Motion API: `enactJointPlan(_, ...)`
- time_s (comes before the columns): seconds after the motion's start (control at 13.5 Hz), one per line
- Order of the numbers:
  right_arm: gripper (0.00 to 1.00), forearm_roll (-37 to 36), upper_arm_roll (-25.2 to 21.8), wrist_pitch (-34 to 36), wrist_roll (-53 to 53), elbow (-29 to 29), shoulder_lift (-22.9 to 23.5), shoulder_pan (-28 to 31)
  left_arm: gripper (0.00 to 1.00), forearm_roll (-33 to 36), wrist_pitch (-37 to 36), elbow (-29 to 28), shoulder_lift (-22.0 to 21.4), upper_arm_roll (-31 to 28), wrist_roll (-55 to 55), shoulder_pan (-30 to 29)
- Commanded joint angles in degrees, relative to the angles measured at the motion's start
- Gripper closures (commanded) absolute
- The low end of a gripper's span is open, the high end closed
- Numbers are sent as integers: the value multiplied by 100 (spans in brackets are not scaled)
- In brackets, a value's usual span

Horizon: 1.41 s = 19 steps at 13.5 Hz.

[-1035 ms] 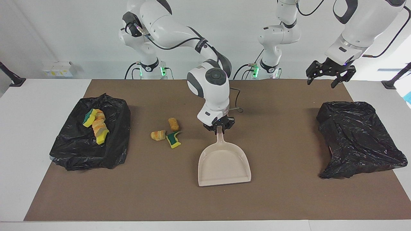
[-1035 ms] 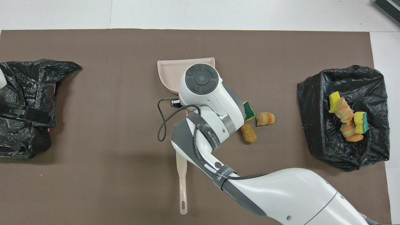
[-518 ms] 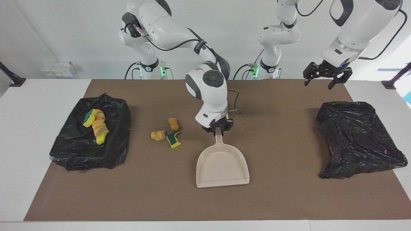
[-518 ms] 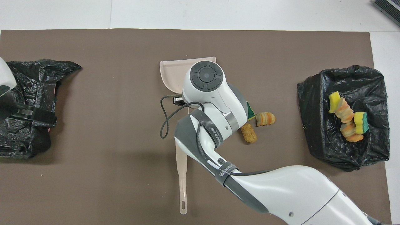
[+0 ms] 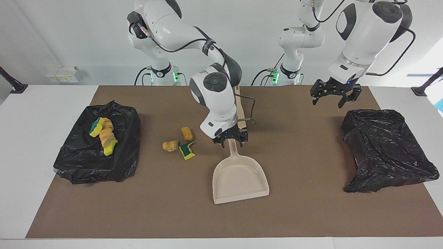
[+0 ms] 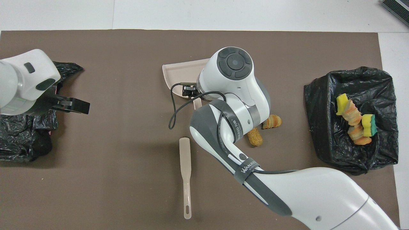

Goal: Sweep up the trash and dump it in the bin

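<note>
Look at your right gripper (image 5: 231, 139). Half a second ago it was pinching the handle of the flat beige plastic dustpan (image 5: 240, 178). Now its fingers look spread apart over that handle, and the pan lies flat in the middle of the brown mat (image 5: 311, 214). So I think you have just let the pan go.

Your left gripper (image 5: 331, 94) has drifted in from the mat's edge. It hangs wide open and holds nothing, near the crumpled black bag (image 5: 387, 148) at the left arm's end.

Three little chunks of trash are not swept up yet. They sit on the mat beside the pan, toward the right arm's end. Four more chunks (image 5: 102, 135) already lie in the black-lined bin (image 5: 86, 162) at that end.

A long beige scraper (image 6: 185, 175) lies near the robots' edge. You likely need it next for pushing the chunks in.
</note>
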State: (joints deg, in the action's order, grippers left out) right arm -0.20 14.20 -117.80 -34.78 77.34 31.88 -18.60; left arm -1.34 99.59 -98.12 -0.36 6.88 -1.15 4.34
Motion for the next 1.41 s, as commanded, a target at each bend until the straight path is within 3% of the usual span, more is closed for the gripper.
enactJointPlan(0.0, 14, 152, 21, 300, -126, 342, -602, 137, 0, 73, 384, -5, 237, -64, 438, 346)
enactJointPlan(0.22, 10, 161, 39, 924, -187, 1087, -1489, 15, 0, 99, 947, 65, 746, -82, 1405, 821)
enactJointPlan(0.44, 1, 371, 39, 820, -521, 2202, -2237, -398, 0, 519, 1272, 520, 1588, -73, 2580, 1348)
enactJointPlan(0.74, 0, 757, 39, 172, -706, 3731, -3159, -776, 0, 644, 1702, 1145, 2477, -99, 3890, 1814)
enactJointPlan(0.89, 0, 890, 39, -6, -714, 4138, -3267, -1030, 0, 1055, 2019, 1199, 2759, -90, 4743, 2113)
enactJointPlan(1.11, 0, 899, 39, -278, -732, 4332, -3171, -1189, 0, 1435, 2055, 1777, 3603, -143, 5256, 2641)
enactJointPlan(1.33, 0, 899, 39, -805, -1003, 4579, -2961, -1487, 0, 1409, 1986, 1788, 3596, -143, 5362, 2773)
